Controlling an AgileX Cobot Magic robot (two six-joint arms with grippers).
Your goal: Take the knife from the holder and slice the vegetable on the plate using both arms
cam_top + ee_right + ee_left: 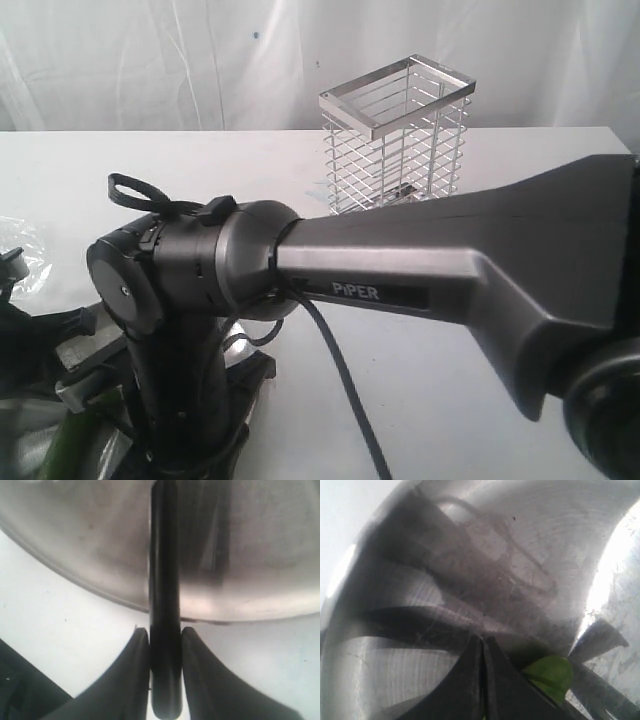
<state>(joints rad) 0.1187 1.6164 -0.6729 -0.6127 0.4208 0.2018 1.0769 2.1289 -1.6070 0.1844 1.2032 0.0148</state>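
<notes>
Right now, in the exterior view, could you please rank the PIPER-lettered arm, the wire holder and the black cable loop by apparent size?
1. arm: by far the largest, though it is nearest the camera, which exaggerates it.
2. holder: clearly smaller, farther back.
3. cable loop: smallest.

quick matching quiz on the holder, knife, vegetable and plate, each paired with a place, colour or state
Things:
1. holder
2. knife
3. vegetable
4. plate

Descriptions:
a. green
b. black handle clamped in the right gripper
c. shiny metal, under the vegetable
d. silver wire, upright on the white table

Pairs: 1-d, 2-b, 3-a, 4-c
</notes>
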